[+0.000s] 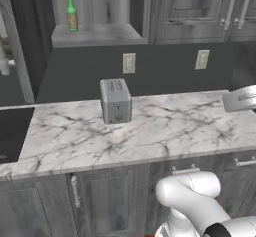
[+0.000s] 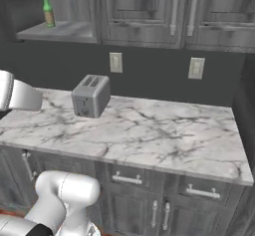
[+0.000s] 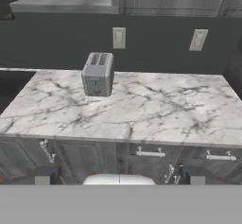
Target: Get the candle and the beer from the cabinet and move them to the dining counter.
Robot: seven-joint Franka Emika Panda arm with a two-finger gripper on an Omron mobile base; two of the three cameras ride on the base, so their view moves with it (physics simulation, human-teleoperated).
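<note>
While my gripper point(image 3: 119, 176) hangs low before the marble worktop point(image 3: 156, 109) with its jaws spread wide and empty, the beer point(image 1: 72, 12) stands upright on the open cabinet point(image 1: 97, 33) shelf, above and left of the toaster point(image 1: 115, 100).

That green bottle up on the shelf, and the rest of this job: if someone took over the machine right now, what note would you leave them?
Gripper: open, holding nothing, well back from the worktop.
Beer: upright on the open cabinet shelf, upper left, above the toaster.
Candle: cannot tell where it is from these pictures.
Done: cabinet compartment stands open.
Left: fetch the beer, locate the candle, carry both to the dining counter.
</note>
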